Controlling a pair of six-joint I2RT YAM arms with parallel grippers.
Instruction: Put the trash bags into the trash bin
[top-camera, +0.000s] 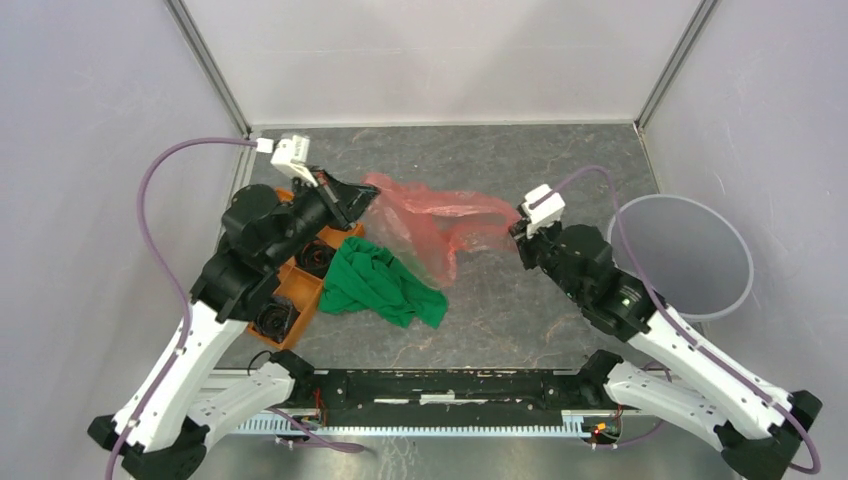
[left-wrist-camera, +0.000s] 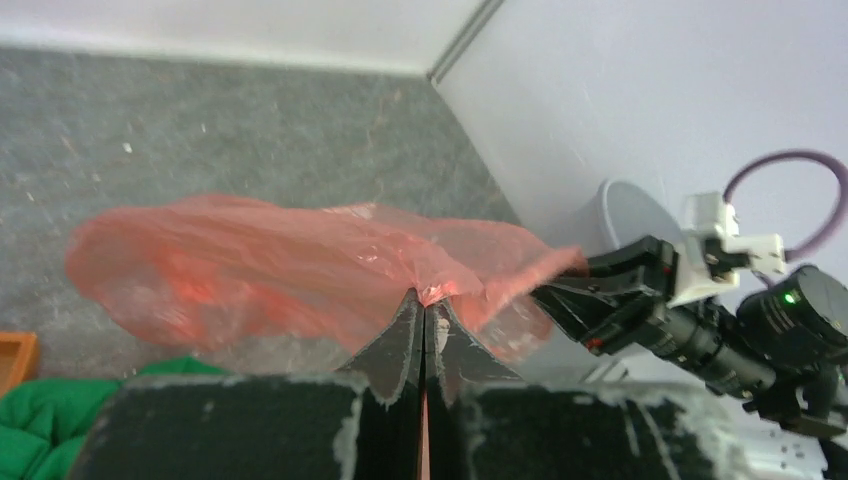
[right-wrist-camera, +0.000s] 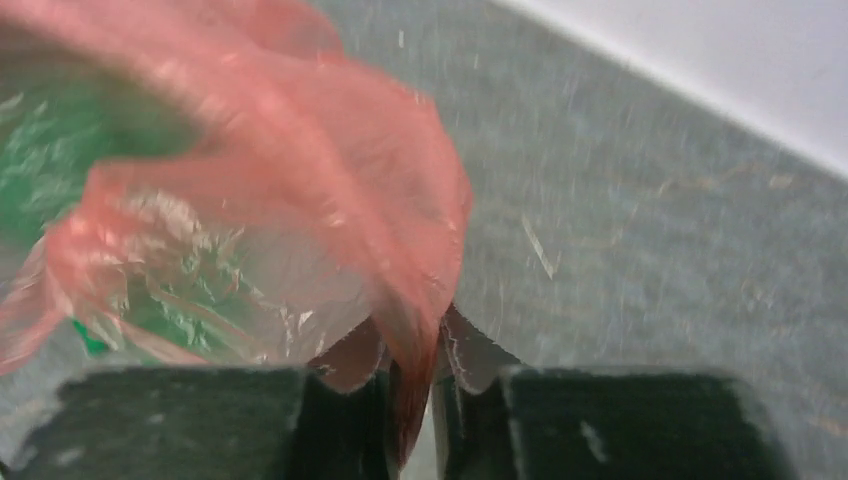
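Film is what both my grippers have hold of. My left gripper (left-wrist-camera: 424, 302) is clamped tight, fingers pressed flat together on a pinch of the trash bag (left-wrist-camera: 250, 270). My right gripper (right-wrist-camera: 415, 335) has its fingers close together with a bunched strand of the pink film running down between them. Because that end looks taut in the left wrist view, I judge it a hold, though a lighter one.

The bag hangs stretched between the two of us, over the far half of the table (top-camera: 520, 320). Its long axis runs left to right, and a loose lobe sags toward the green cloth (top-camera: 380, 285).

The trash bin (top-camera: 690, 260) stands at the table's right edge, directly beyond my right gripper along the bag's own line. My right arm is therefore clearly the nearer one (the left would have to trail across). The bin's mouth faces up, and I can see nothing inside it.

At the left edge, partly under my left arm, the orange tray (top-camera: 300, 292) holds black rolls (top-camera: 318, 258) in its compartments.
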